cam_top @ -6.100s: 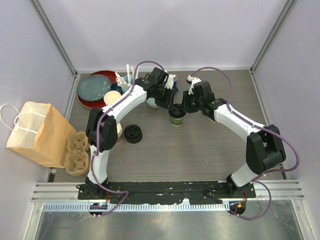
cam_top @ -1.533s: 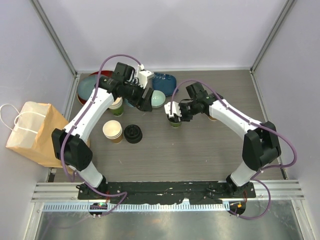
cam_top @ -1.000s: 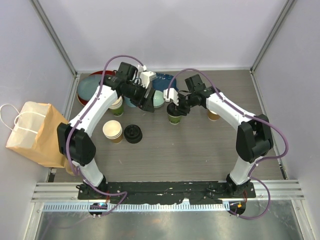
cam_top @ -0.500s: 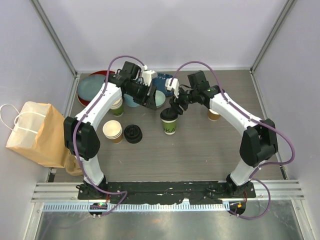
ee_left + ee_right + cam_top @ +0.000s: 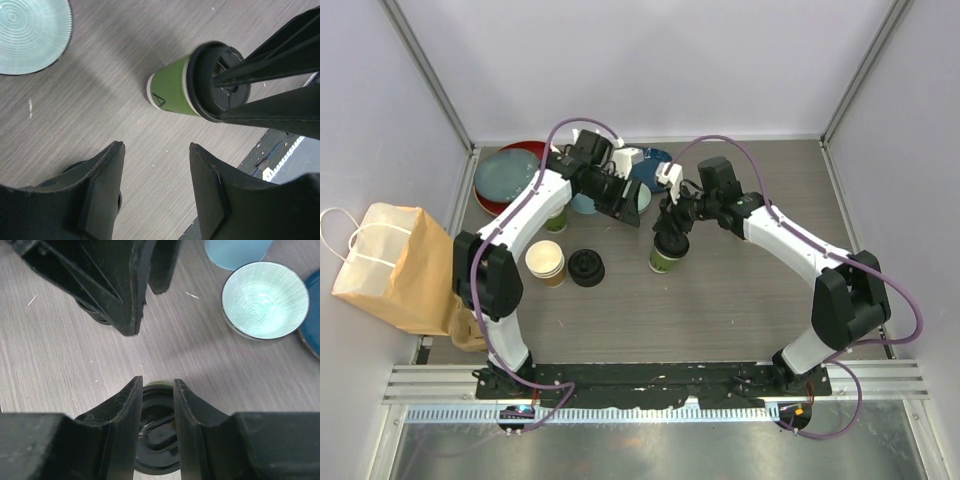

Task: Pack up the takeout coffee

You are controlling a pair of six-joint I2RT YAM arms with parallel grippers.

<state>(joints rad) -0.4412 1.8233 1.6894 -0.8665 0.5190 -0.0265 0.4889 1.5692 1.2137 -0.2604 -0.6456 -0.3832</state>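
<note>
The green-walled takeout coffee cup with a black lid hangs tilted from my right gripper, which is shut on the lid. In the right wrist view the fingertips pinch the lid. My left gripper is open and empty, just left of the cup and above it. In the left wrist view the cup is ahead of the open gripper, with the right fingers on its lid. The brown-walled cup is hidden, likely under my right arm.
A lidless cup stack and a stack of black lids stand at centre left. Another lidless cup is beside my left arm. Plates, a blue plate and a teal bowl are at the back. A paper bag is on the left.
My right gripper closed on the green cup's lid, lifted it off the table and carried it slightly toward the front. My left gripper moved left, away from the cup.
</note>
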